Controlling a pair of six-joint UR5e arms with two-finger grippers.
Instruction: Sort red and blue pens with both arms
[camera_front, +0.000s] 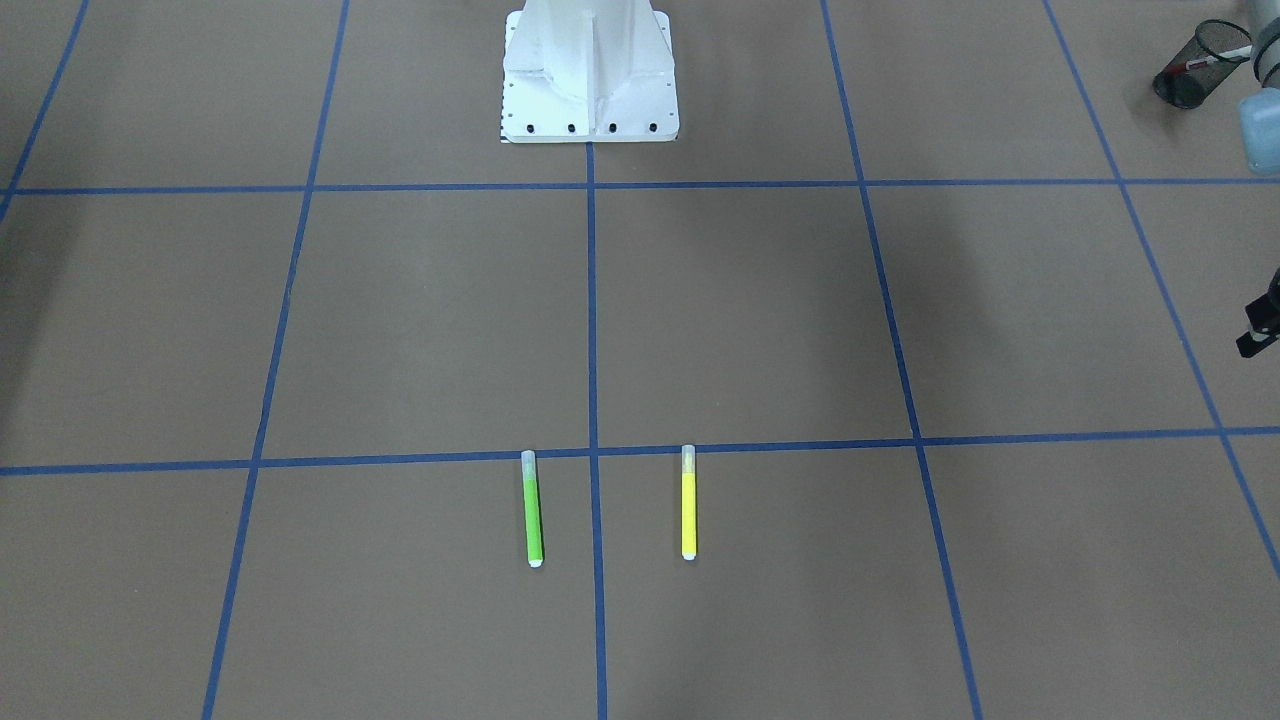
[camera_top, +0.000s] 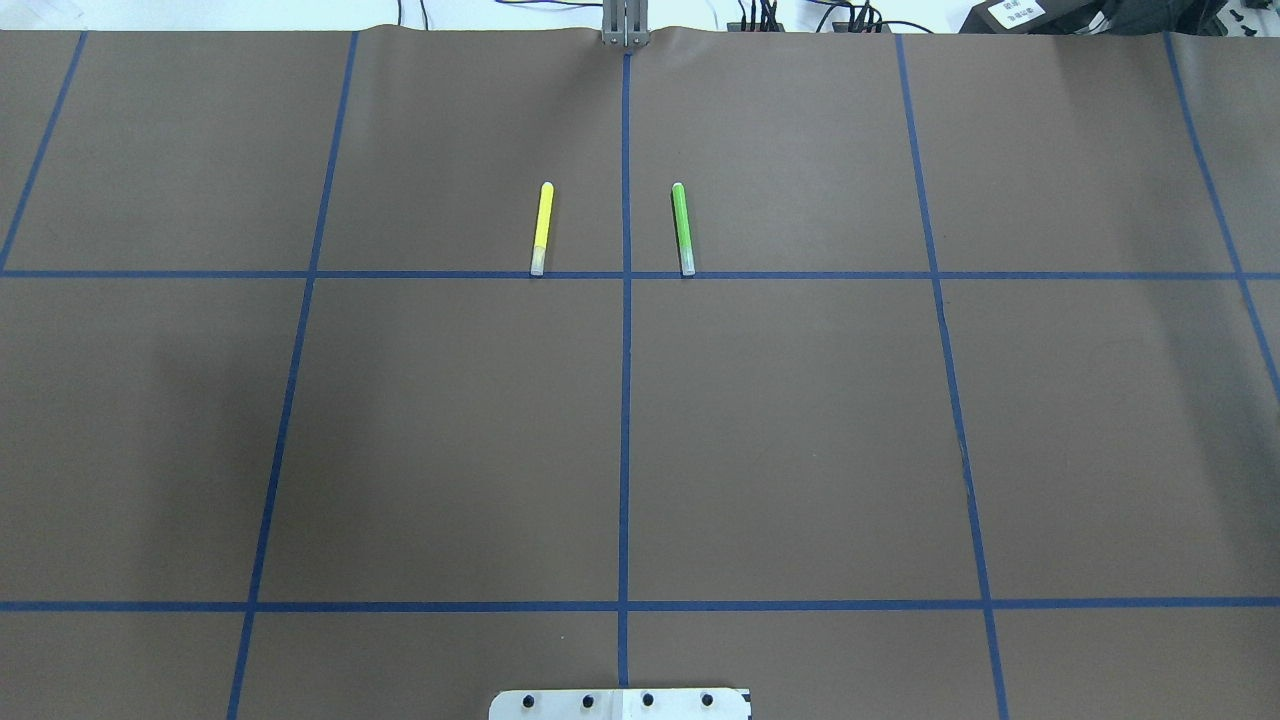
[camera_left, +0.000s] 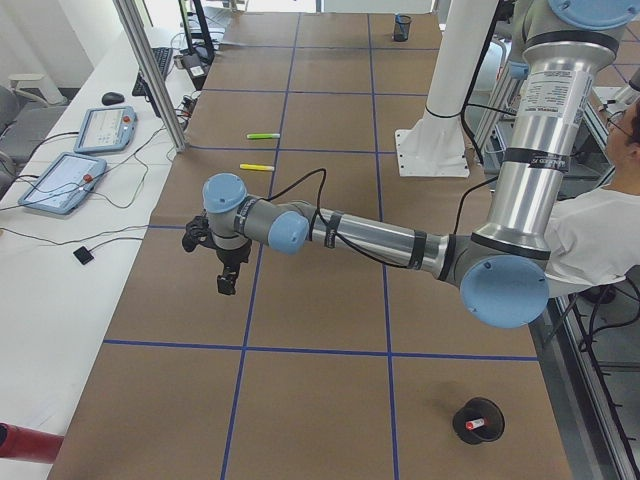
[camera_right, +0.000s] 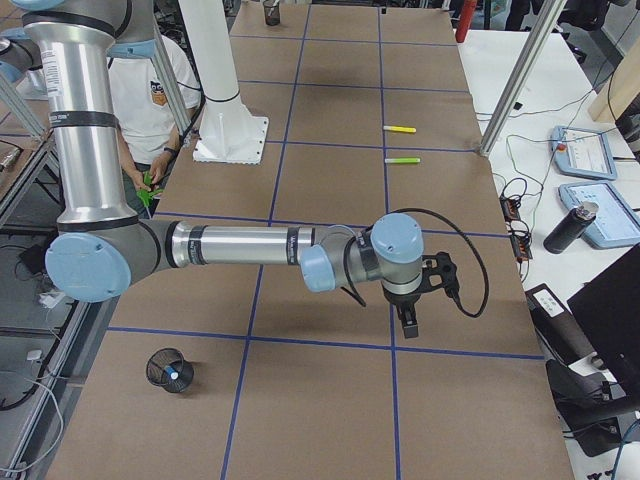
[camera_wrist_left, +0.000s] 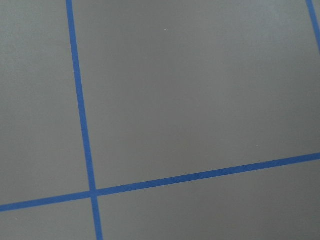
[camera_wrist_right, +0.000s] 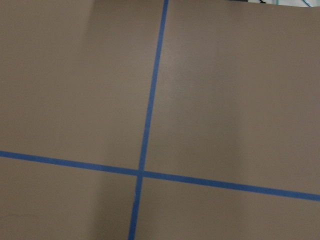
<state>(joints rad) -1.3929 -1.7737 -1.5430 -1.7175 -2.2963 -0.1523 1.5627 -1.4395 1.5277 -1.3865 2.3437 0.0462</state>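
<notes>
The red pen (camera_front: 1212, 59) stands in a black mesh cup (camera_front: 1195, 68) near the robot's left side; the same red pen (camera_left: 478, 424) shows in the exterior left view. The blue pen (camera_right: 173, 375) sits in another black mesh cup (camera_right: 168, 371) near the robot's right side. My left gripper (camera_left: 228, 276) hovers over bare mat far from its cup, and only a black edge of it (camera_front: 1260, 328) shows in the front view. My right gripper (camera_right: 409, 319) hangs over bare mat too. Both are open. Both wrist views show only mat and tape.
A green pen (camera_top: 683, 228) and a yellow pen (camera_top: 541, 227) lie parallel on either side of the centre tape line, at the far side. The white robot base (camera_front: 590, 75) stands mid-table. A person in a white shirt (camera_left: 600, 240) sits beside the robot.
</notes>
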